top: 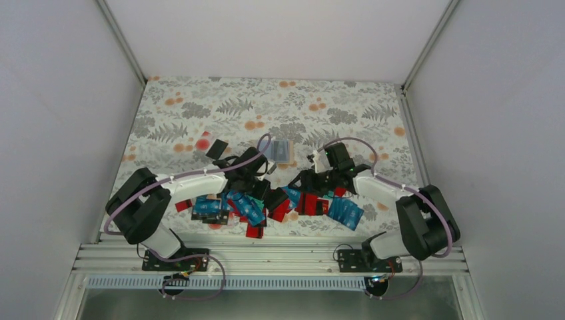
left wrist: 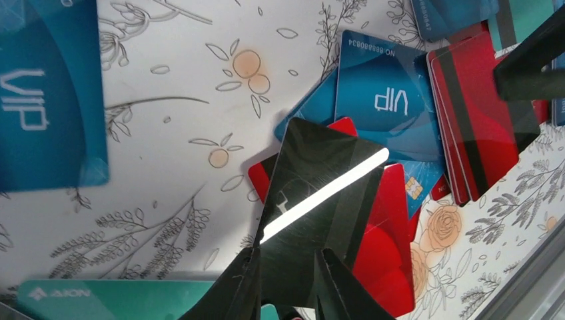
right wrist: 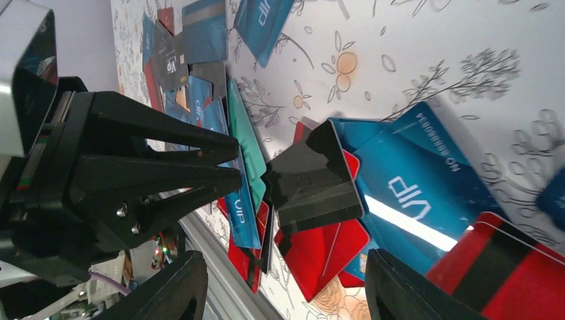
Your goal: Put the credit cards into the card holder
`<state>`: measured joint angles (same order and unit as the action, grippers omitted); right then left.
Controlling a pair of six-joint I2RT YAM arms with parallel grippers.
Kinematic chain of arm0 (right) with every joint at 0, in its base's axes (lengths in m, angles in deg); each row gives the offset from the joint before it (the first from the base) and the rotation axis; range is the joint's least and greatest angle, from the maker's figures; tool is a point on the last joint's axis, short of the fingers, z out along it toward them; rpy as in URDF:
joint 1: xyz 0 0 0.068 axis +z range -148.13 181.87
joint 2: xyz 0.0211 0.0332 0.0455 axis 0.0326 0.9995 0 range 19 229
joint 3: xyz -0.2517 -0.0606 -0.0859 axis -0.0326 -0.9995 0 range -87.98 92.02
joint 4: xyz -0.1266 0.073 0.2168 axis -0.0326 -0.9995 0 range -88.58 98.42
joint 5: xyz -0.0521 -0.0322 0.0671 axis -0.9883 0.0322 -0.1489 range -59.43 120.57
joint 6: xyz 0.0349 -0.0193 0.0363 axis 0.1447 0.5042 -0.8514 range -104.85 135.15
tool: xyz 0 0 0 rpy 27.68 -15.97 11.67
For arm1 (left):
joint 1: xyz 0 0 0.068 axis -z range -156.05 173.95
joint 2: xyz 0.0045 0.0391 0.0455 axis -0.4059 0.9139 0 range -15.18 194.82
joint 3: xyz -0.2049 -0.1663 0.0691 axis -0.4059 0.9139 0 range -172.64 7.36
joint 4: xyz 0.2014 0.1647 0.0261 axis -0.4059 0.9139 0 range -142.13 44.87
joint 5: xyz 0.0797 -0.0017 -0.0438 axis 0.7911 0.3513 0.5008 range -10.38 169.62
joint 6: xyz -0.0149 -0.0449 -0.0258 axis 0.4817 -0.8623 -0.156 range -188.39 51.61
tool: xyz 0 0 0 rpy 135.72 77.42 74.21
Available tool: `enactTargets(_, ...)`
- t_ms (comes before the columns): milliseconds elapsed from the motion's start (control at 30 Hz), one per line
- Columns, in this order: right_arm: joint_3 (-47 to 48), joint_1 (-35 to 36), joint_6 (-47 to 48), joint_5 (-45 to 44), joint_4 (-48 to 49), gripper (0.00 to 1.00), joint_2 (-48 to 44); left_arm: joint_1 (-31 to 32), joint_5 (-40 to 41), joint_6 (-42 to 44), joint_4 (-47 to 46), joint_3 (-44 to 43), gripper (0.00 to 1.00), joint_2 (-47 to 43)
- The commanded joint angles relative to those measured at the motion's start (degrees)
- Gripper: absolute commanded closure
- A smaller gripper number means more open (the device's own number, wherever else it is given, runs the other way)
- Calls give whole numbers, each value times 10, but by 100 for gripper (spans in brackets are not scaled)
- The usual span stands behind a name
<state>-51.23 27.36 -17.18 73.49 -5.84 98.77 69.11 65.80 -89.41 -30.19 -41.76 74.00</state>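
My left gripper (left wrist: 290,257) is closing on a black credit card (left wrist: 320,200) that sits tilted above the pile. The right wrist view shows the same black card (right wrist: 313,180) at the left gripper's fingertips (right wrist: 226,177). My right gripper (right wrist: 286,293) stands open just right of it, above red cards (right wrist: 333,253) and a blue VIP card (right wrist: 413,187), with nothing between its fingers. Several blue, red and teal cards (top: 253,210) lie heaped along the table's front. The card holder (top: 282,152), a pale flat pouch, lies behind both grippers.
One black card (top: 216,148) lies apart at the back left. The metal rail (top: 266,250) of the table's front edge runs close in front of the pile. White enclosure walls (top: 60,133) bound the flowered tabletop on three sides.
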Motion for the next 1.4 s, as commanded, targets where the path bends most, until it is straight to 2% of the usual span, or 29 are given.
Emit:
enactTargets(0, -6, 25, -28, 36, 54, 39, 27, 15, 26, -23, -12, 3, 84, -1)
enactTargets(67, -6, 34, -34, 32, 62, 40, 39, 19, 41, -29, 0, 4, 90, 3)
enactTargets(200, -5, 42, -43, 18, 67, 40, 58, 24, 50, -38, 11, 11, 92, 3)
enactTargets(733, 3, 64, -51, -1, 74, 42, 95, 53, 70, -58, 32, 32, 93, 25)
enactTargets(1367, 14, 70, -52, 1, 96, 46, 164, 56, 65, -68, -11, 72, 93, 60)
